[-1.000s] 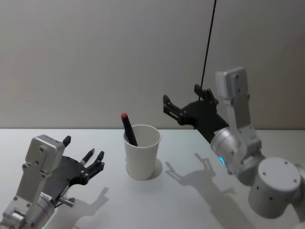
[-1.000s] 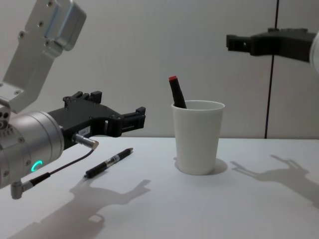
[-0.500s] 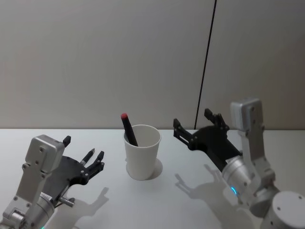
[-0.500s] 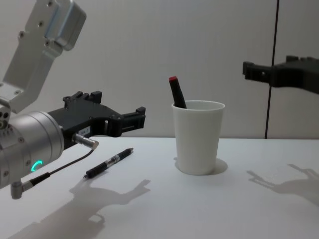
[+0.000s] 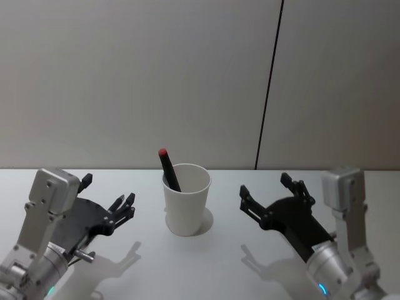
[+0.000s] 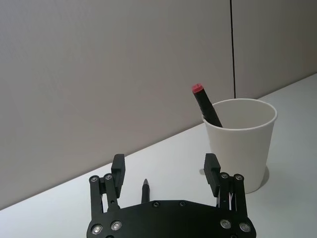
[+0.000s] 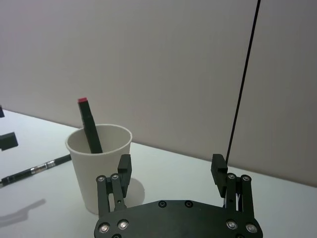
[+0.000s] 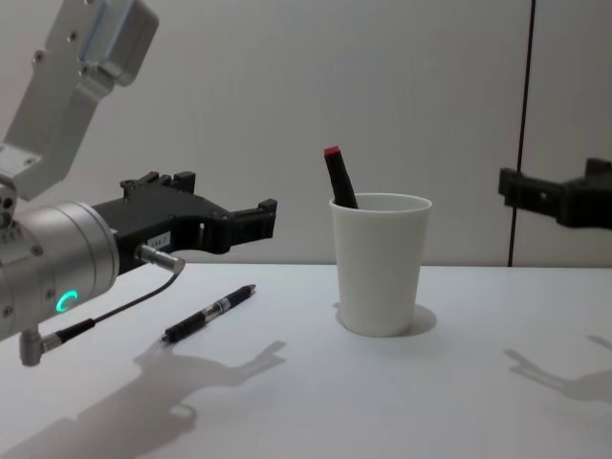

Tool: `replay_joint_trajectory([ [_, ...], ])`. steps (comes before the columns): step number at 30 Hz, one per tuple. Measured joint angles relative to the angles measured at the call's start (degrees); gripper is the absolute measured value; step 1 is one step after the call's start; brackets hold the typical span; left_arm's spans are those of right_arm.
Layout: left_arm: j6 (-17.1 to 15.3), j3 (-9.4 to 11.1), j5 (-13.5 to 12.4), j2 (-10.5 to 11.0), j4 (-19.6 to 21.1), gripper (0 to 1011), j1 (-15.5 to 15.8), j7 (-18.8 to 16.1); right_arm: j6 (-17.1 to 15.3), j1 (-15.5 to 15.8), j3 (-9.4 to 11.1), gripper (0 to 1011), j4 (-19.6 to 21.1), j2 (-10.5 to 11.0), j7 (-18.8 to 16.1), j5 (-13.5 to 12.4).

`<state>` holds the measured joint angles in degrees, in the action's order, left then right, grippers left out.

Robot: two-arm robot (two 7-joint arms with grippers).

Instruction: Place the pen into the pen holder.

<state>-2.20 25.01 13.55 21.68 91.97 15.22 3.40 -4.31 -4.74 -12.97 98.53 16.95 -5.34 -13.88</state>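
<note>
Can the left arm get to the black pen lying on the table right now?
Probably yes: the open left end effector hovers right above the pen, with nothing between them; the paper cup stands apart.

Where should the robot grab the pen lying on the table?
Probably at the middle of the pen, coming down from above with the open left gripper, one finger on each long side. It lies flat, thin and straight, so the middle should balance.

Table (image 8: 478,392) w/ pen holder (image 8: 380,273) & pen (image 8: 208,313)
</note>
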Motion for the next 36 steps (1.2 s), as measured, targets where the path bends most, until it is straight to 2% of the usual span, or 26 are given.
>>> replay_joint_trajectory([
  [6,-2.1,-0.6,1.7,0.0,-1.2,1003,1.5,2.3,1.5,3.6,0.0,1001,1.7,1.5,1.0,-1.7],
  [13,-5.6,-1.3,3.9,0.1,-2.9,1003,3.4,5.1,2.3,5.4,0.0,1001,2.6,2.3,1.5,-2.5],
  [24,-11.1,-1.9,6.3,0.6,-6.3,1003,5.9,9.1,2.4,5.6,0.0,1001,2.7,2.4,1.5,-2.6],
  [36,-12.9,-2.5,7.0,0.7,-9.8,1003,7.0,11.2,2.4,5.6,0.0,1001,2.7,2.4,1.5,-2.6],
])
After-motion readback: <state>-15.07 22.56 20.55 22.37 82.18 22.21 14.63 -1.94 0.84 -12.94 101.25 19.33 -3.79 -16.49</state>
